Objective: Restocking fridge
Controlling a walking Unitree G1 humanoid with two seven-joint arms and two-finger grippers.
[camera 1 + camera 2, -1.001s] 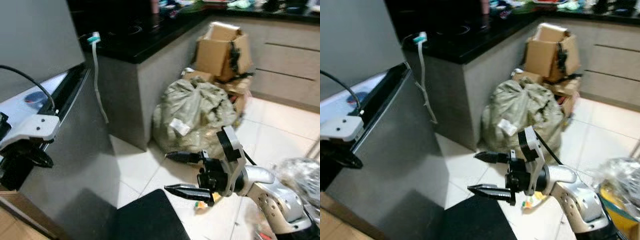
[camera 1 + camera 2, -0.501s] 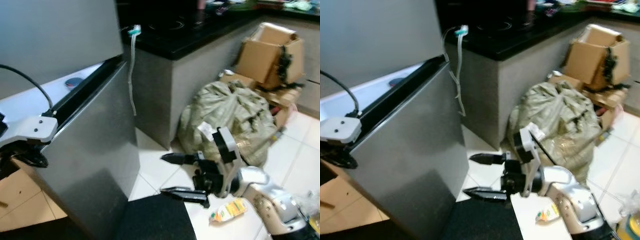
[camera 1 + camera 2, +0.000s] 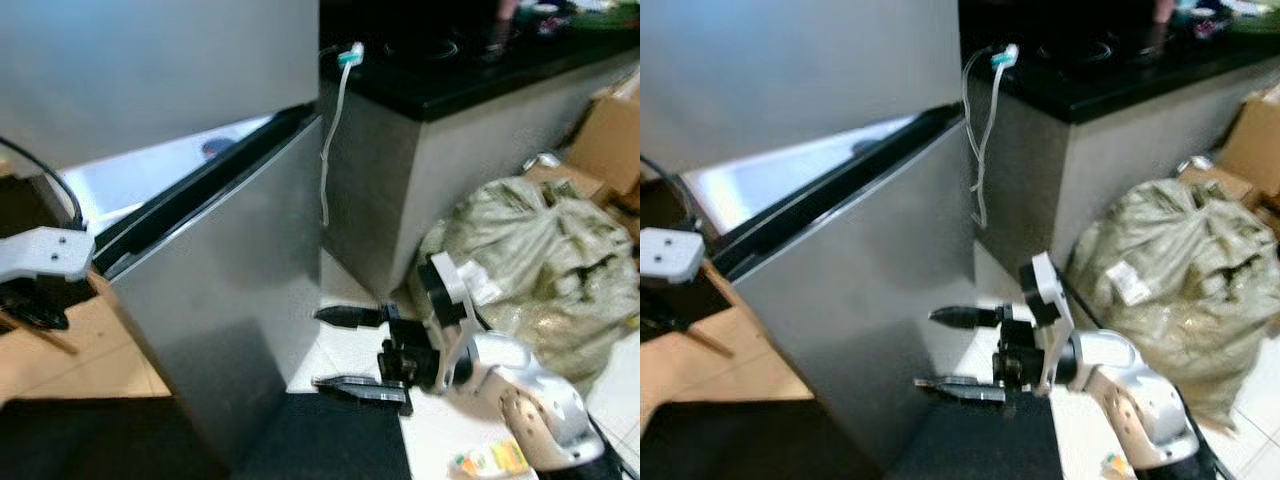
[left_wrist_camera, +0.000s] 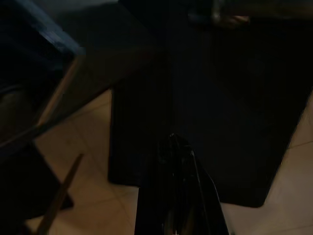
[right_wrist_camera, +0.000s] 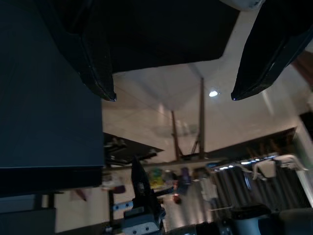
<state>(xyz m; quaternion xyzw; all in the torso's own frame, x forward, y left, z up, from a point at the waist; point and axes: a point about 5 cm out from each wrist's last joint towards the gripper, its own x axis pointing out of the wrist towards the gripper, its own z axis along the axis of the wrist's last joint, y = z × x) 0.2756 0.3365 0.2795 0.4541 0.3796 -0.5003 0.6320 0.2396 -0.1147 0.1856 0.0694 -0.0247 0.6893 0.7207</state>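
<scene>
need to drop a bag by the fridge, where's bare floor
Bare white tile lies between the fridge door and the grey counter end, under the right tool. Crowded further right: stuffed sack, small packet.

Your head camera has swung toward the robot's left over the last second, so the fridge door (image 3: 215,310) now sits in the middle of the head views instead of at the left edge. The cardboard boxes (image 3: 615,135) have slid almost off the right edge, and the green sack (image 3: 530,255) has shifted right. Your right end effector (image 3: 345,350), fingers spread as before, has come closer to the door's lower corner. The yellow packet (image 3: 495,460) on the floor now lies further toward the bottom right.
</scene>
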